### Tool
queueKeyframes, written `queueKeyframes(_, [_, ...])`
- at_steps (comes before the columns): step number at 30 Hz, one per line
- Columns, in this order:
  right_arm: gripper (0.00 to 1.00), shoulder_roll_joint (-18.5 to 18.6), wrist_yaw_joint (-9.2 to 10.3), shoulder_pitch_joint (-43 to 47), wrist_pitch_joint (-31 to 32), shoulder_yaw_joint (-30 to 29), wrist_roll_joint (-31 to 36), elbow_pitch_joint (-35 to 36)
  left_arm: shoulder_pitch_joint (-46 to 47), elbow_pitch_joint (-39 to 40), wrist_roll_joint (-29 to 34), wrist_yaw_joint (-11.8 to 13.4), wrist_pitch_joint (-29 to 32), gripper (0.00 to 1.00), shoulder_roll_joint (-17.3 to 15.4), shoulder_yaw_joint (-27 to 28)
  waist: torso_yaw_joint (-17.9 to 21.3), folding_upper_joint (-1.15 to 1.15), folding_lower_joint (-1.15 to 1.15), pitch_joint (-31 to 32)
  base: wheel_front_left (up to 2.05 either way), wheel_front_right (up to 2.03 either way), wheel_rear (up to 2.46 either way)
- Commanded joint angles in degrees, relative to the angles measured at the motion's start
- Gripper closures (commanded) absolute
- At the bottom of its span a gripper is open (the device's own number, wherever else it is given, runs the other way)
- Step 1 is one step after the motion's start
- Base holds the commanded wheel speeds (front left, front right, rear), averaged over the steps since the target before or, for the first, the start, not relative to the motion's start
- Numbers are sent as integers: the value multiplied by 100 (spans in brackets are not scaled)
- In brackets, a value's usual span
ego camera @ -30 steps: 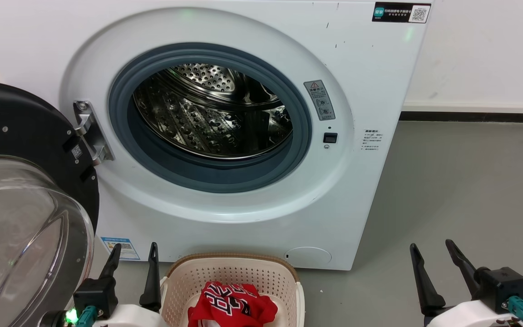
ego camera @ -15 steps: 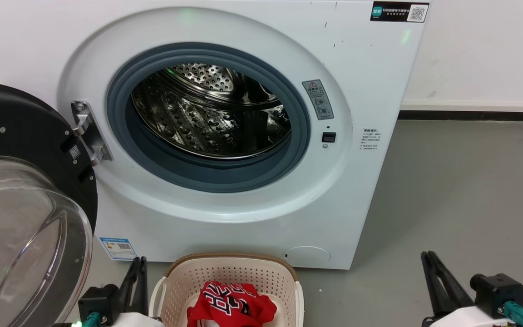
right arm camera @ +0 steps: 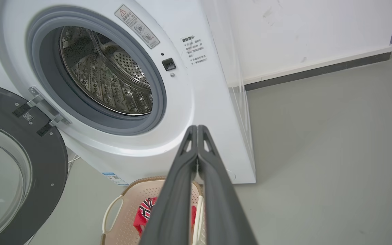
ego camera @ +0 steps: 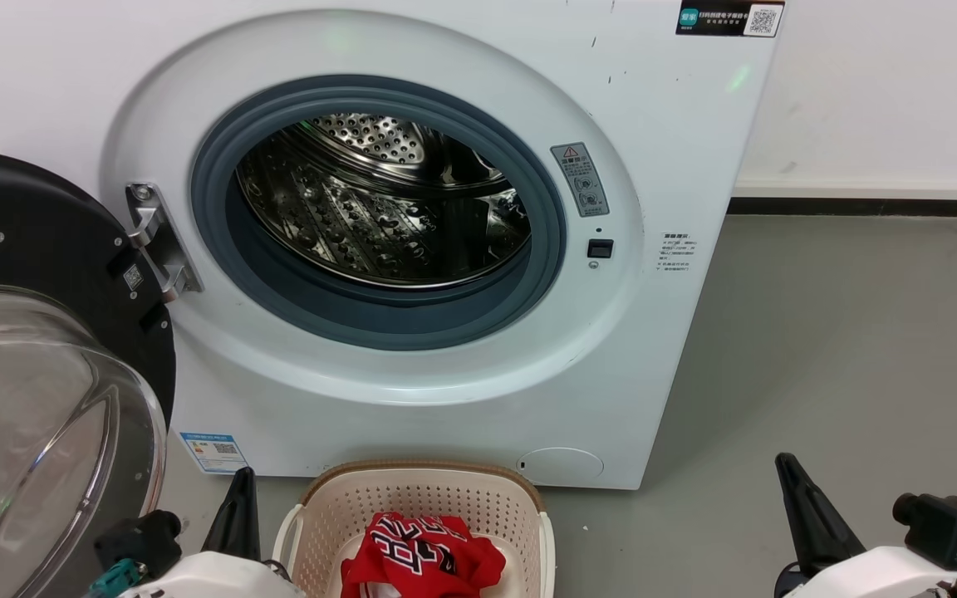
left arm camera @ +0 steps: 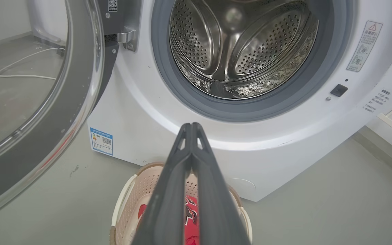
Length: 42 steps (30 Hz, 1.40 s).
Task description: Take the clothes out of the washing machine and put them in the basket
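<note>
The washing machine (ego camera: pixel 669 149) stood at the far side of the grey floor (ego camera: pixel 844 357); its black-rimmed glass door (ego camera: pixel 38 390) hung open to the left on a metal hinge (ego camera: pixel 159 245); within the grey gasket (ego camera: pixel 412 324) the perforated steel drum (ego camera: pixel 379 216) showed bare metal across the part in view. The cream basket (ego camera: pixel 420 468) sat on the floor just in front of the machine's base, below the porthole; the red jersey (ego camera: pixel 420 555), with black white-outlined lettering, lay crumpled inside it.

The left gripper (ego camera: pixel 242 482) was at the near left, just beside the basket's left rim; its two dark fingers (left arm camera: pixel 170 204) were pressed together with nothing between them; the jersey lay to its right, apart from it, and in the left wrist view the red cloth showed beneath the fingers. The right gripper (ego camera: pixel 784 465) was at the near right over bare floor, well apart from the basket; its fingers were likewise pressed together and empty; the jersey lay well to its left, and in the right wrist view the basket sat just left of the fingers.
</note>
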<state>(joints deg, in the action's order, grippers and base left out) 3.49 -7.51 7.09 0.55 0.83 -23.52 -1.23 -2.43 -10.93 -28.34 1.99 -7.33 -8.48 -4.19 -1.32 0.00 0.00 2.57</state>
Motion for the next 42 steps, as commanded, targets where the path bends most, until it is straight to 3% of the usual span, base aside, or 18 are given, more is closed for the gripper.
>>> queueKeyframes(1, [100,50,1,-200,-4,-15,-287,31,181,64,-241,-45,40,100,-6,66,2,0,0,-4,0,0,0])
queueKeyframes(42, [100,138,1,-779,138,-187,-3696,-599,546,-112,-3278,-500,704,100,273,568,50,0,0,-105,0,0,0])
